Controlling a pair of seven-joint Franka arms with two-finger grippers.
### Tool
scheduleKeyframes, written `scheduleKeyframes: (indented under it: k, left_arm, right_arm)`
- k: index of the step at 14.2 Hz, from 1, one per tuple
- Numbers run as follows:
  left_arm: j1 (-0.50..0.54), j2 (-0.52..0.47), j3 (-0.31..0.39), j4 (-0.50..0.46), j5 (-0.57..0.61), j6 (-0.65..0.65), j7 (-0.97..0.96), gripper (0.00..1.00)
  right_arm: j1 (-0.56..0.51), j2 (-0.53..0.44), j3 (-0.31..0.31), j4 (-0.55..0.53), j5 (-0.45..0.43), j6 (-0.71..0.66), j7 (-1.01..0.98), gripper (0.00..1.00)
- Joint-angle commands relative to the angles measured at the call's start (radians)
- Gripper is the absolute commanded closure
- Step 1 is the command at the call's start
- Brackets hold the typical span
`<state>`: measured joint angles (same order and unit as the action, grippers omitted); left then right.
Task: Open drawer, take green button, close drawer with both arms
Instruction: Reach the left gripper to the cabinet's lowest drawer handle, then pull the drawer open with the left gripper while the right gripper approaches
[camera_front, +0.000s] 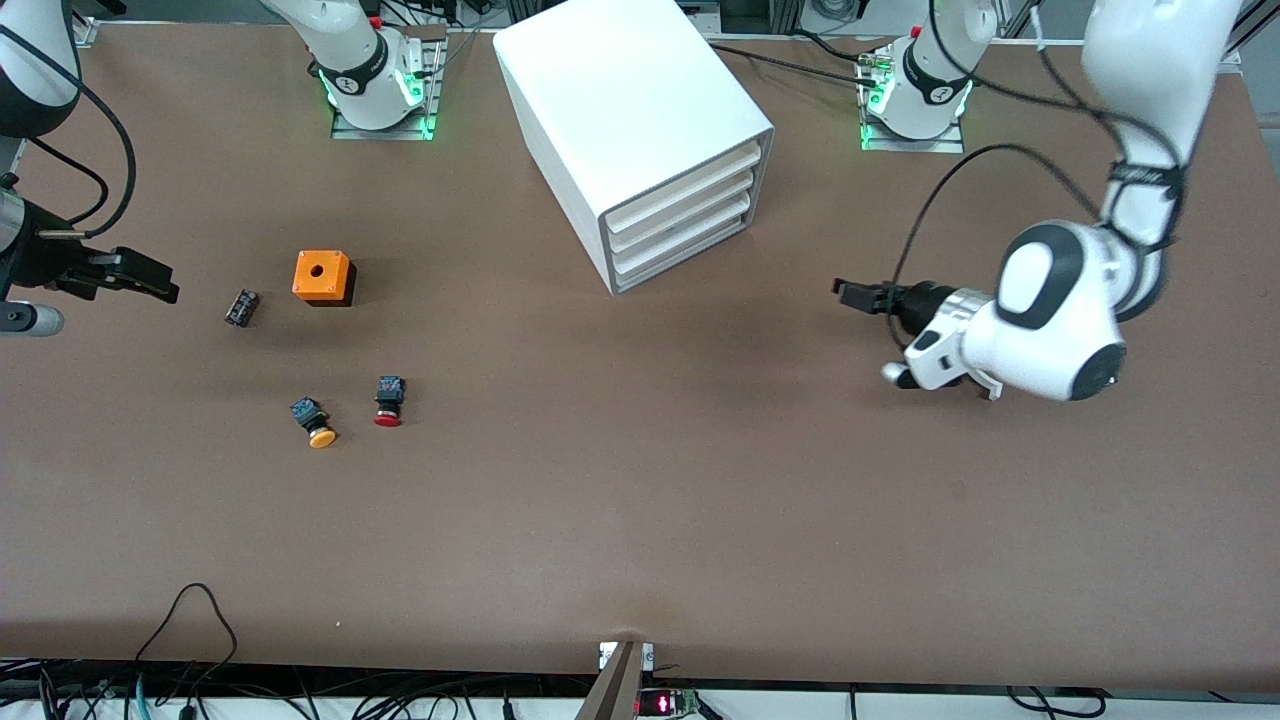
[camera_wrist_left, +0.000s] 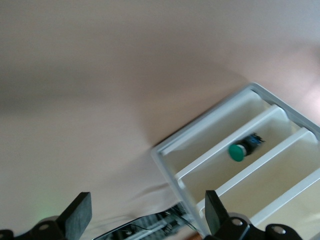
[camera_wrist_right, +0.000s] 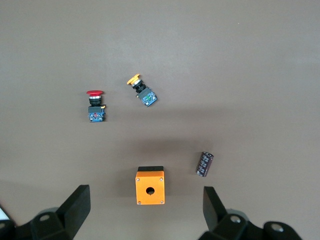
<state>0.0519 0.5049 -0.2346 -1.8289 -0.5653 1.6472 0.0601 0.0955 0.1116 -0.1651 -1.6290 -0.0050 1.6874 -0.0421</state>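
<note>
The white cabinet (camera_front: 640, 110) stands at the middle of the table near the arms' bases, with all four drawers shut. The bottom drawer (camera_front: 680, 247) sits flush in it. In the left wrist view the green button (camera_wrist_left: 236, 152) shows inside the cabinet (camera_wrist_left: 167, 167), lying in one of the drawers; I cannot tell which. My left gripper (camera_front: 848, 293) is open and empty, well above the table in front of the cabinet, apart from it; it also shows in the left wrist view (camera_wrist_left: 145, 220). My right gripper (camera_front: 160, 285) is open and empty at the right arm's end (camera_wrist_right: 146, 210).
An orange box with a hole (camera_front: 322, 277) (camera_wrist_right: 150, 186) and a small black cylinder (camera_front: 241, 306) (camera_wrist_right: 204, 164) lie beside the right gripper. A red-capped button (camera_front: 388, 402) (camera_wrist_right: 95, 106) and an orange-capped button (camera_front: 313, 423) (camera_wrist_right: 141, 90) lie nearer the front camera.
</note>
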Motion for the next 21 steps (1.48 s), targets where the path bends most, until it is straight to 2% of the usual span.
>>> scheduleKeyframes:
  k: [1, 4, 7, 9, 12, 13, 18, 19, 20, 21]
  left_arm:
    - [-0.070, 0.049, -0.018, -0.102, -0.147, 0.092, 0.185, 0.00]
    - [-0.150, 0.064, -0.043, -0.177, -0.246, 0.175, 0.335, 0.00]
    - [-0.178, 0.057, -0.116, -0.239, -0.307, 0.255, 0.365, 0.00]
    - [-0.187, 0.053, -0.133, -0.269, -0.320, 0.298, 0.377, 0.01]
    - [-0.187, 0.055, -0.143, -0.306, -0.332, 0.351, 0.432, 0.08]
    - [-0.187, 0.055, -0.143, -0.320, -0.337, 0.359, 0.443, 0.15]
    - [-0.187, 0.053, -0.175, -0.326, -0.372, 0.381, 0.445, 0.22]
    - [-0.187, 0.053, -0.183, -0.326, -0.372, 0.384, 0.445, 0.35]
    - [-0.187, 0.053, -0.183, -0.325, -0.370, 0.385, 0.448, 0.78]
    - [-0.185, 0.052, -0.183, -0.323, -0.367, 0.384, 0.463, 1.00]
  right_arm:
    - [-0.007, 0.002, 0.004, 0.011, 0.013, -0.005, -0.016, 0.00]
    - [-0.017, 0.005, 0.002, 0.011, 0.013, -0.005, -0.018, 0.00]
    - [-0.017, 0.005, 0.002, 0.011, 0.011, -0.006, -0.018, 0.00]
    - [-0.017, 0.005, 0.002, 0.011, 0.011, -0.006, -0.018, 0.00]
    - [-0.017, 0.005, 0.004, 0.011, 0.011, -0.008, -0.018, 0.00]
    - [-0.017, 0.005, 0.004, 0.011, 0.011, -0.008, -0.018, 0.00]
    - [-0.011, 0.007, 0.009, 0.017, 0.016, -0.003, -0.015, 0.00]
    - [-0.007, 0.013, 0.012, 0.017, 0.031, 0.001, -0.015, 0.00]
    - [0.001, 0.014, 0.018, 0.017, 0.060, 0.009, -0.013, 0.00]
    - [0.013, 0.026, 0.024, 0.018, 0.080, 0.032, -0.013, 0.00]
